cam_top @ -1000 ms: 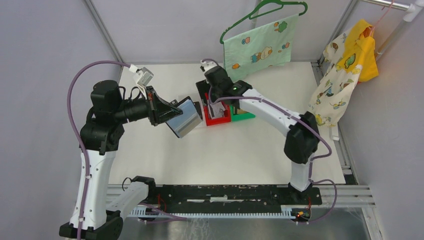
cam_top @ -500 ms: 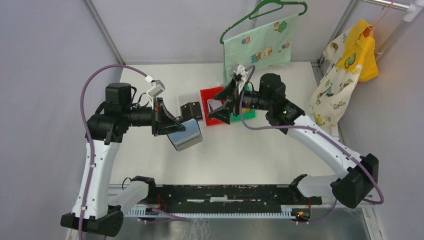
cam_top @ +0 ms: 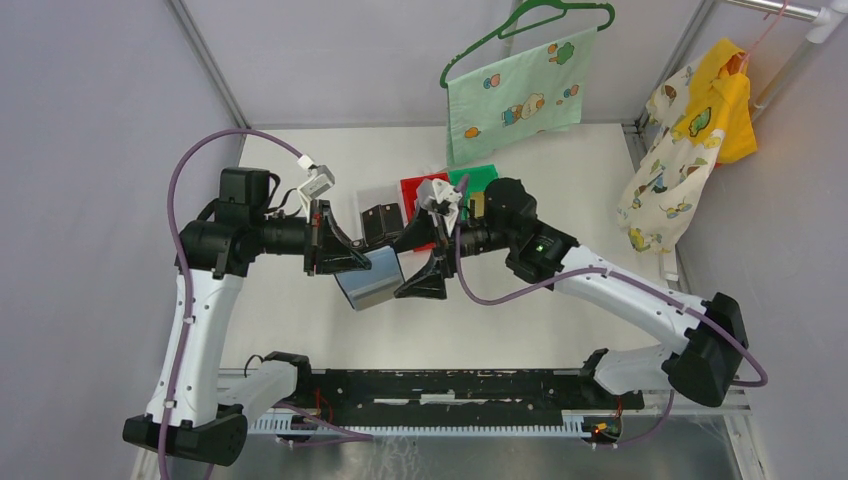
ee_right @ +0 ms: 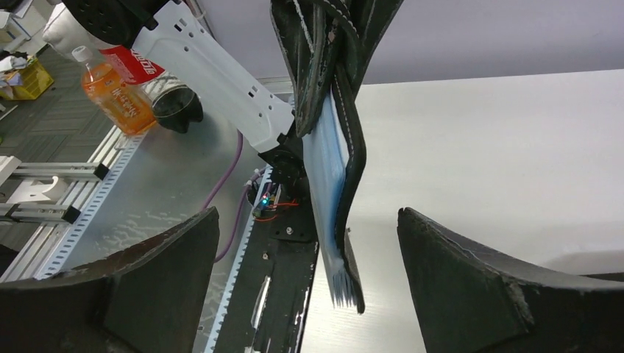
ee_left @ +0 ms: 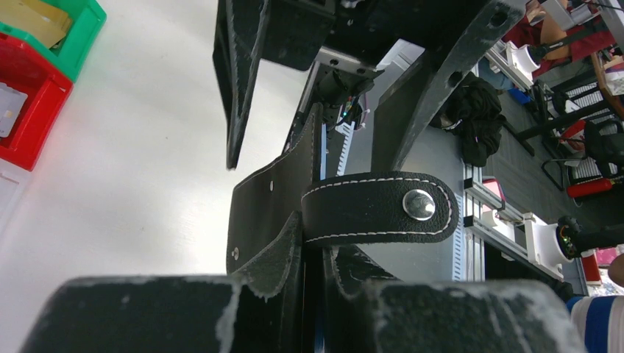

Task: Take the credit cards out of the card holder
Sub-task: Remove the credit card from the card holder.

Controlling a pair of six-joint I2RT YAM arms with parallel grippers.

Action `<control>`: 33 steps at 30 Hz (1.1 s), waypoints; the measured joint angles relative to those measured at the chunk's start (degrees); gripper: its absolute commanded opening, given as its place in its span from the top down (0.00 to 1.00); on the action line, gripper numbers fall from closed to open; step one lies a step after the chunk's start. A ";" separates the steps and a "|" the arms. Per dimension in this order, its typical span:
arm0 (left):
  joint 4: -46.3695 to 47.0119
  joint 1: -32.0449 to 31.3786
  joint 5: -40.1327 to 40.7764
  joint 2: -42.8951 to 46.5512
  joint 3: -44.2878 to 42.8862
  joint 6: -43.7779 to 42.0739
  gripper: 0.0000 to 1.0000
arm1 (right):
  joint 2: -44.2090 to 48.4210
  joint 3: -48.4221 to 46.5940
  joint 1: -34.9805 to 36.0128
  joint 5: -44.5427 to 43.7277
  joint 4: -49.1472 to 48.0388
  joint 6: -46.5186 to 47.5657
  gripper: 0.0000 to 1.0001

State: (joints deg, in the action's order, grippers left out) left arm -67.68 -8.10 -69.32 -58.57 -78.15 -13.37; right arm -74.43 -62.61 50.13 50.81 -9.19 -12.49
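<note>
Count from the top view: 1 card holder point(cam_top: 370, 285), 2 grippers, 1 red bin point(cam_top: 412, 190), 1 green bin point(cam_top: 482, 175). Left gripper point(cam_top: 360, 265) pinches the card holder at its left edge and holds it above the table point(cam_top: 500, 320), flap open, grey-blue lining showing. Right gripper point(cam_top: 405, 268) sits at the holder's right edge, fingers spread wide, gripping nothing. Both bins lie beyond the holder, red nearer to it, green further right. The right arm covers part of both.

Left wrist view adds 1 whitish card point(ee_left: 6, 110) in the red bin, 1 tan card point(ee_left: 29, 20) in the green bin, and the holder's snap tab point(ee_left: 368, 209) with 1 metal stud point(ee_left: 418, 204).

Right wrist view adds the holder edge-on, hanging between the 2 spread fingers point(ee_right: 140, 283), touching neither. Cannot tell in any view whether cards are inside the holder.
</note>
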 measured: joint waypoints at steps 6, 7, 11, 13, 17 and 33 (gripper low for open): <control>0.00 0.00 -0.48 0.02 -0.39 0.00 0.98 | -5.29 -4.94 3.08 0.02 2.47 1.92 0.22; 0.00 0.00 -0.50 0.02 -0.52 0.00 0.98 | -5.88 -5.64 3.43 0.04 2.89 2.12 0.27; 0.02 0.00 -0.90 0.13 -1.09 0.00 0.98 | -7.17 -7.61 4.42 0.20 4.20 2.95 0.53; 0.02 0.00 -0.87 0.24 -1.25 0.00 0.97 | -7.21 -8.07 4.63 0.24 4.76 3.58 0.67; 0.50 -0.02 -0.24 0.33 -1.31 0.42 0.52 | -7.23 -8.52 4.79 -0.24 5.33 3.52 0.92; 12.90 0.00 7.43 4.96 1.46 10.29 0.00 | -6.82 -5.07 1.84 -6.03 -7.04 -15.19 1.00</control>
State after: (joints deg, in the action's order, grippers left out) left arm -54.78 -8.10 -61.89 -53.60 -76.69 -3.07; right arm -81.25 -67.68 51.96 44.77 -16.23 -27.68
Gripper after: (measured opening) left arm 0.993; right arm 0.069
